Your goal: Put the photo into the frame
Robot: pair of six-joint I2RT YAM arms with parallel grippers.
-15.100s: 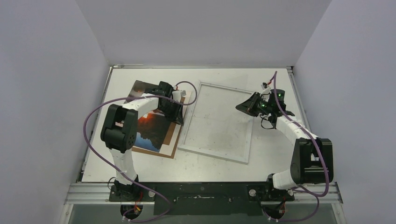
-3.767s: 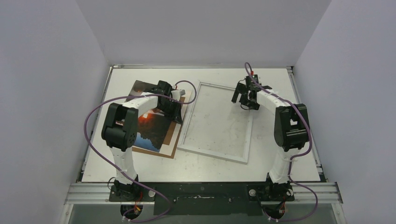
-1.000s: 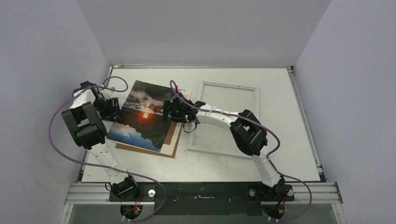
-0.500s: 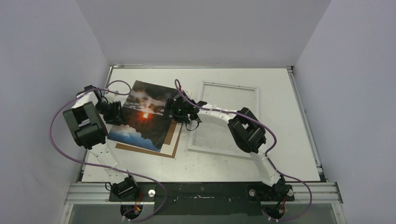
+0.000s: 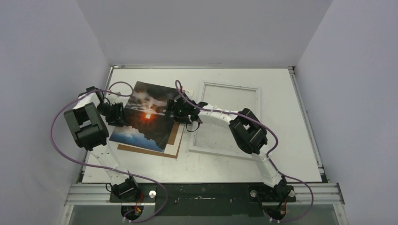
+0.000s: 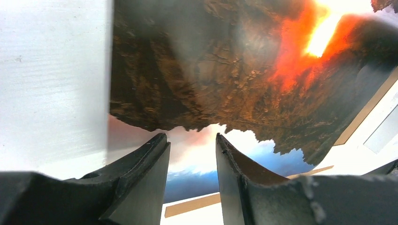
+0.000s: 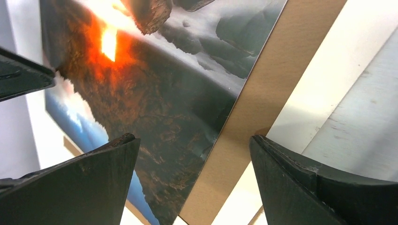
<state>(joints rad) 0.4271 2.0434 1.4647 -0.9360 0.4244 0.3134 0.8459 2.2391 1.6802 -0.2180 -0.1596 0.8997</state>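
Item: photo [image 5: 144,117], a dark sunset print with an orange sun, grey clouds and blue patches. It lies face up on the left half of the white counter [image 5: 281,140], skewed, resting on a plain brown backing board [image 7: 267,84] that shows along its near and right edges. Item: frame [image 5: 231,86], with a narrow white border and a clear middle. It lies flat to the right of the photo and just beside the board, and holds nothing. Left claw [image 6: 190,137]: at the photo's left edge, fingers drawn close with a narrow gap between them. They do not pinch the print. Right claw [image 7: 193,140]: spread wide and holding nothing, low over the photo's right edge, with one finger above the print and the other above the board and counter.
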